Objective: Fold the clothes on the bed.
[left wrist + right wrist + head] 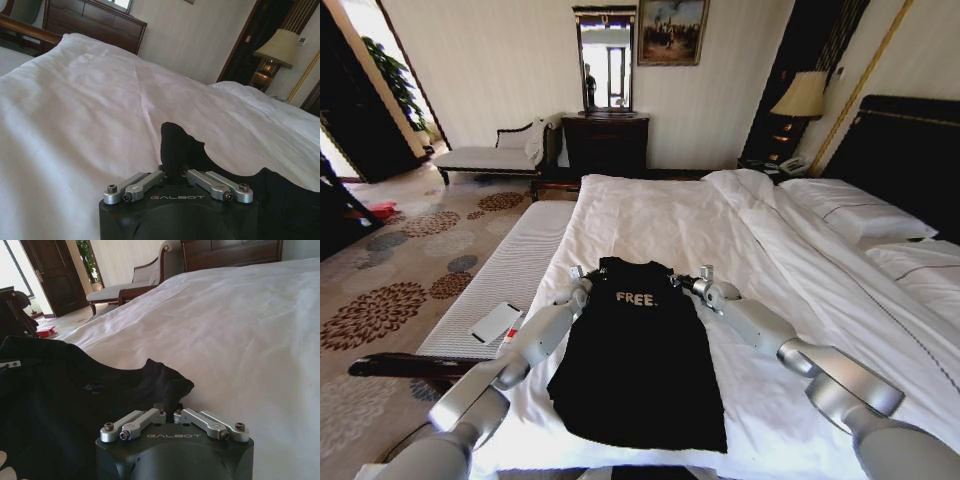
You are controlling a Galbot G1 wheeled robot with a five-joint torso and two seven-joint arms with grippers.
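- Two grippers hold the shirt (638,350) at once: the left gripper (578,280) has its jaws clamped on one shoulder corner, the right gripper (698,278) on the other, each pinching a small peak of black cloth.
- The shirt lies chest-up on the bed (650,215), near its foot edge, sleeves already tucked in so the body forms a long strip; the hem sits close to the robot.
- Each pinch looks thin, as far as the wrist views tell. If either lets go mid-lift, one corner drops and the fold goes skew.
- The jaws sit low against the duvet (800,300). They may have caught white cloth with the black; lifting would then drag the duvet and rumple the shirt.
- If the arms rise or travel unevenly, the collar line twists and the tucked sleeves can spill out.
- The hem lies free near the bed's edge; a pull toward the robot could slide it over the side.
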